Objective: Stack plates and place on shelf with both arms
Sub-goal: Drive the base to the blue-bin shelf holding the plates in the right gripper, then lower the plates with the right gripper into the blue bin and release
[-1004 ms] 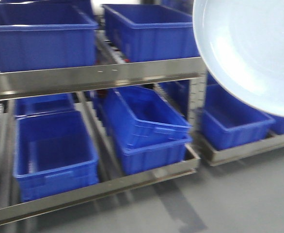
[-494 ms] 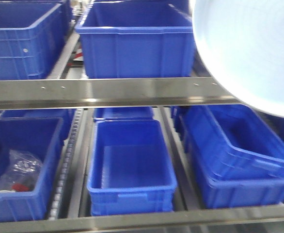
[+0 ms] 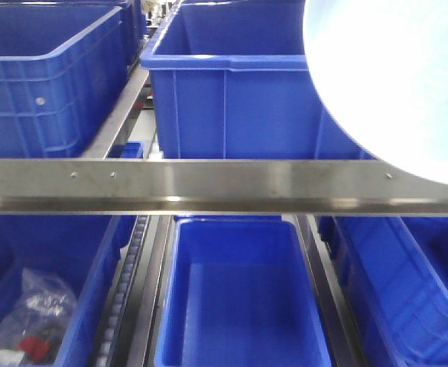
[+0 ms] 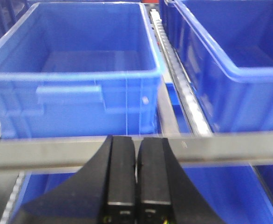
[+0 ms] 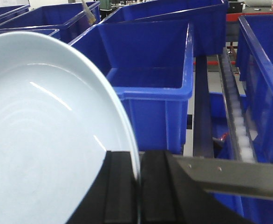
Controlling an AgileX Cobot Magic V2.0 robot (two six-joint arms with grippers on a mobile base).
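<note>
In front of the shelf (image 3: 224, 186), I am holding a plate (image 5: 48, 140) tilted in the air, with the right end effector (image 5: 139, 161) clenching its rim (whether a second plate is lying beneath it, I cannot tell). The left end effector (image 4: 136, 154) is hanging clenched on nothing. Placing, I judge, is not yet done, and blue crates (image 3: 232, 99) are filling the shelf.
</note>
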